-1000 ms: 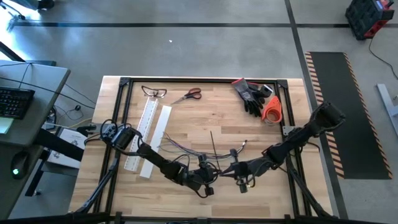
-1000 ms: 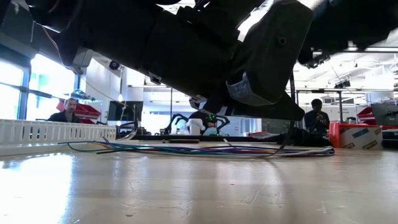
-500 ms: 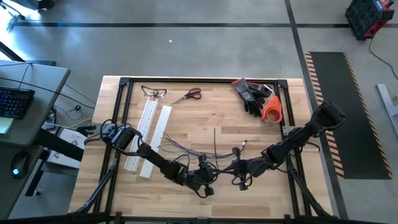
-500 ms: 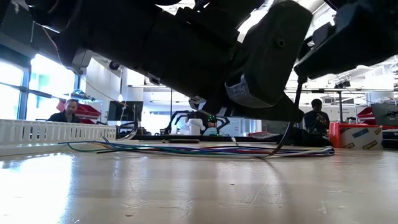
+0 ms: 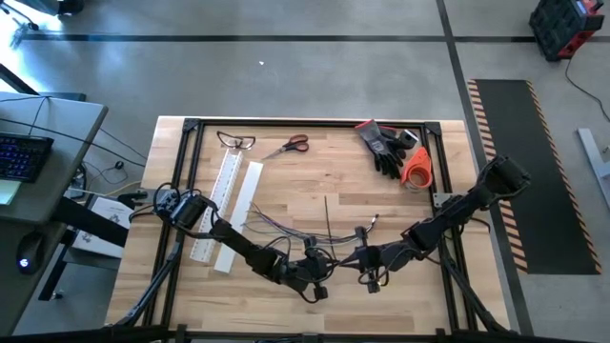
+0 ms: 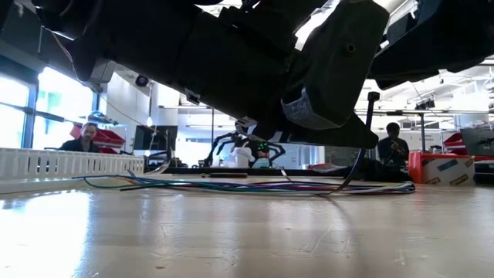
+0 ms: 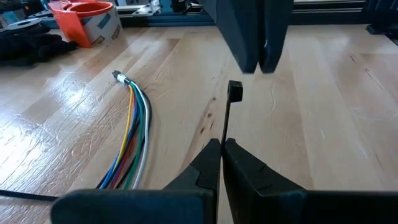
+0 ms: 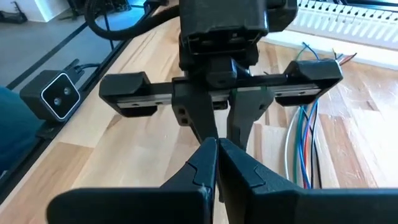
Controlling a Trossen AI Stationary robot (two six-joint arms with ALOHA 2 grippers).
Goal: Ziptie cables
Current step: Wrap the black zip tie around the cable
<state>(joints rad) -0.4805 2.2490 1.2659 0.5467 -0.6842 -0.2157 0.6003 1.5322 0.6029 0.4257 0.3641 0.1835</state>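
A: What's the setting?

B: A workshop hall with a grey floor; in the low view people sit at benches far behind. Centre of the high view is a pale wooden table (image 5: 315, 181) in a black frame.

A: And on it?

B: White slotted channel pieces (image 5: 229, 191) at the left, black gloves (image 5: 386, 148) and an orange tape roll (image 5: 416, 167) at the upper right, scissors (image 5: 289, 145) and safety glasses (image 5: 236, 142) along the top edge. All of it sits out at the margins, I'd guess to leave the middle free for work.

A: The arms?

B: Both reach in low and meet at the lower centre of the high view. The left gripper (image 5: 315, 276) has its fingers pinched together on a thin black zip tie (image 7: 227, 115). The tie stands up from between them, its square head at the free end. The right gripper (image 5: 367, 270) faces it nose to nose, fingers pressed together just beyond the tie's head. I can't see anything in its grasp.

A: Why so close?

B: Likely one holds the tie while the other gets ready to take its free end.

A: And the cables?

B: The cables (image 5: 286, 229) lie flat on the wood at the lower centre, just above and left of the grippers. Their long axis runs roughly left to right, with loose ends fanning toward the channel. In the left wrist view they lie beside the tie, not yet inside any loop.
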